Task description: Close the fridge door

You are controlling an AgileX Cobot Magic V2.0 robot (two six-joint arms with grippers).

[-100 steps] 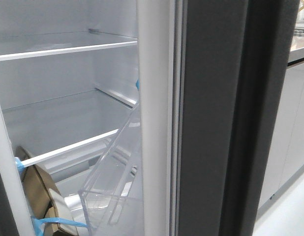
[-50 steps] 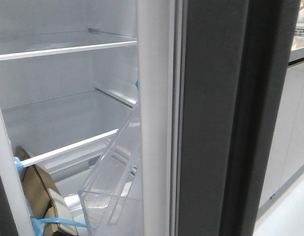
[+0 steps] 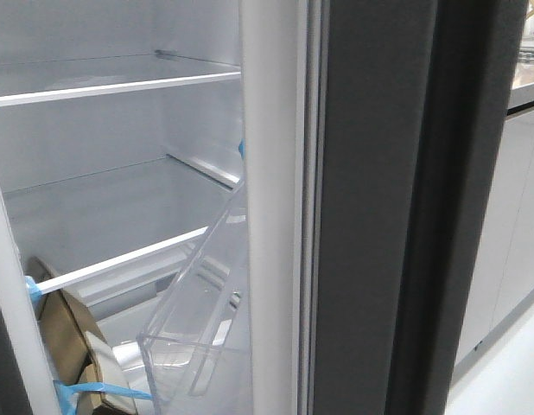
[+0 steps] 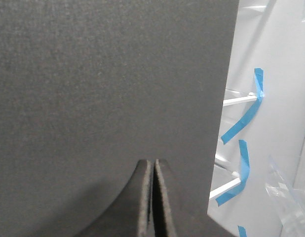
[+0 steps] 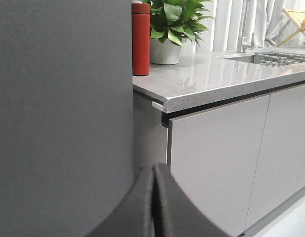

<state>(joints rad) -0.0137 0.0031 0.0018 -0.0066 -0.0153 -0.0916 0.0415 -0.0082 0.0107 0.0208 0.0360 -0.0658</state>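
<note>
In the front view the fridge door [image 3: 362, 216] stands open and is seen edge-on: a dark-grey slab with a white inner lining [image 3: 269, 216] and a grey gasket. A clear door bin [image 3: 198, 337] hangs on its inner side. Neither gripper shows in the front view. My left gripper [image 4: 153, 165] is shut and empty, its tips against a matte dark-grey panel [image 4: 103, 79] beside the fridge opening. I cannot tell if this is the door. My right gripper [image 5: 155, 170] is shut and empty, close beside a dark-grey panel [image 5: 58, 98].
The fridge interior has white-edged glass shelves [image 3: 120, 88] with blue tape [image 4: 248, 111] and a cardboard piece [image 3: 68, 337] at the bottom. To the right are a stone counter [image 5: 216, 74], a red bottle [image 5: 140, 39], a potted plant [image 5: 167, 29], a sink and glossy light-grey cabinet doors [image 5: 216, 158].
</note>
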